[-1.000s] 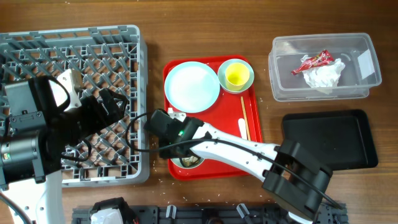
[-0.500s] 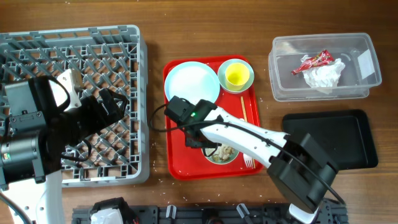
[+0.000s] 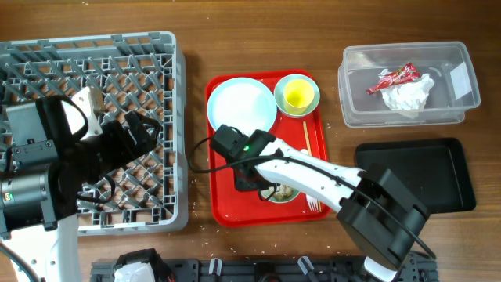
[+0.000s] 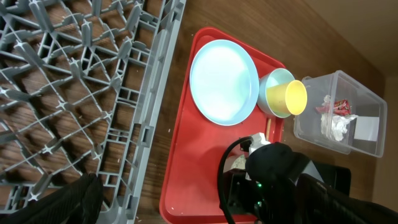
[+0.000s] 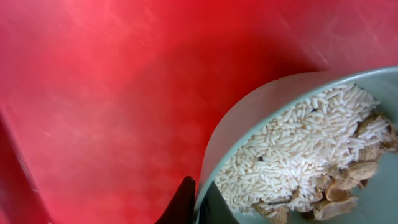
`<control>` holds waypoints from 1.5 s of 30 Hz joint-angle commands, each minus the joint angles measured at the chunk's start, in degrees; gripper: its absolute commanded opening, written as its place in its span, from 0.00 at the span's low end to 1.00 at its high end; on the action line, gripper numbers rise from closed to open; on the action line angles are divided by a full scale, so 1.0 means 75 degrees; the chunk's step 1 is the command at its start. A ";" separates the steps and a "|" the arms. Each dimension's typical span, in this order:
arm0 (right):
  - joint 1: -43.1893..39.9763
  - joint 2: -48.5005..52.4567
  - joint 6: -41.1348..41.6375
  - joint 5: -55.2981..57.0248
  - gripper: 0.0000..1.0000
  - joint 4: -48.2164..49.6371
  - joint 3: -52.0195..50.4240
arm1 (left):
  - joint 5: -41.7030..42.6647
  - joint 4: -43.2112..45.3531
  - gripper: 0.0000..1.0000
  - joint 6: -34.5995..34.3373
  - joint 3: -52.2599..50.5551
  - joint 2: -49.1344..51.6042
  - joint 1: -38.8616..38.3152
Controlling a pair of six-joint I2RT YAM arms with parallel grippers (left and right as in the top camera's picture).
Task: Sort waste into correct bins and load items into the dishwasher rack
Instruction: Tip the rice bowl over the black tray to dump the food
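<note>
With the fingers [image 5: 181,202] of the right gripper [image 5: 197,205] pressed tight together, pinches the rim of the pale green bowl [image 5: 249,118]. Carries white rice and beige food scraps [image 5: 298,149] inside. Sits on or just above the red tray [image 3: 223,211], near its front edge and beside the white fork [image 3: 313,205]; cannot tell which. Shows, further back on that tray, the white plate [image 3: 242,110], the yellow cup [image 3: 297,95] inside a second bowl, and the chopsticks [image 3: 307,145] along the right side. Hangs the left gripper [image 3: 145,129] over the grey dishwasher rack [image 3: 47,59], jaws spread wide, gripping nothing. Holds the red wrapper [image 3: 395,76] and white napkin [image 3: 409,95] in the clear tub [image 3: 352,110], behind the black tray [image 3: 415,176].
</note>
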 commanded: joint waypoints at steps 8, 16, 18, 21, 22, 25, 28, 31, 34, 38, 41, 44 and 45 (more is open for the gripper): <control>-0.0685 -0.0388 -0.0321 0.0111 0.04 -0.1687 0.1005 | -0.0009 0.0020 1.00 -0.0061 0.0093 -0.0015 0.0035; -0.4674 -0.3028 -0.2702 -0.0723 0.04 -0.2806 0.1005 | -0.0012 0.0020 1.00 -0.0061 0.0093 -0.0015 0.0035; -0.6076 -0.3246 -0.3587 -0.1137 0.04 -0.2984 0.1003 | -0.0009 0.0020 1.00 -0.0061 0.0093 -0.0015 0.0035; -0.7495 -0.3232 -0.4500 -0.1786 0.04 -0.3008 0.0906 | -0.0012 0.0020 1.00 -0.0061 0.0093 -0.0015 0.0035; -0.7892 -0.3232 -0.4709 -0.1906 0.04 -0.3010 0.0833 | -0.0009 0.0020 1.00 -0.0061 0.0093 -0.0015 0.0035; -0.9296 -0.3220 -0.5485 -0.2640 0.04 -0.2929 0.0466 | -0.0009 0.0020 1.00 -0.0061 0.0093 -0.0015 0.0035; -1.0640 -0.3133 -0.6324 -0.4109 0.04 -0.2690 -0.0067 | -0.0009 0.0020 1.00 -0.0061 0.0093 -0.0015 0.0035; -1.1357 -0.3133 -0.6615 -0.4779 0.04 -0.2530 -0.0431 | -0.0009 0.0020 1.00 -0.0061 0.0093 -0.0015 0.0035; -1.2059 -0.3124 -0.6991 -0.6050 0.04 -0.2011 -0.1332 | -0.0009 0.0020 1.00 -0.0061 0.0093 -0.0015 0.0035; -1.2593 -0.2780 -0.7484 -0.6889 0.04 -0.1830 -0.1766 | -0.0009 0.0020 1.00 -0.0061 0.0093 -0.0015 0.0035; -1.2893 -0.2247 -0.7970 -0.7729 0.04 -0.1900 -0.1766 | -0.0009 0.0020 1.00 -0.0061 0.0093 -0.0015 0.0035; -1.3257 -0.1378 -0.8480 -0.8448 0.04 -0.2331 -0.1766 | -0.0009 0.0020 1.00 -0.0061 0.0093 -0.0015 0.0035; -1.3353 -0.1218 -0.8702 -0.8629 0.04 -0.2308 -0.1763 | -0.0009 0.0020 1.00 -0.0061 0.0093 -0.0015 0.0035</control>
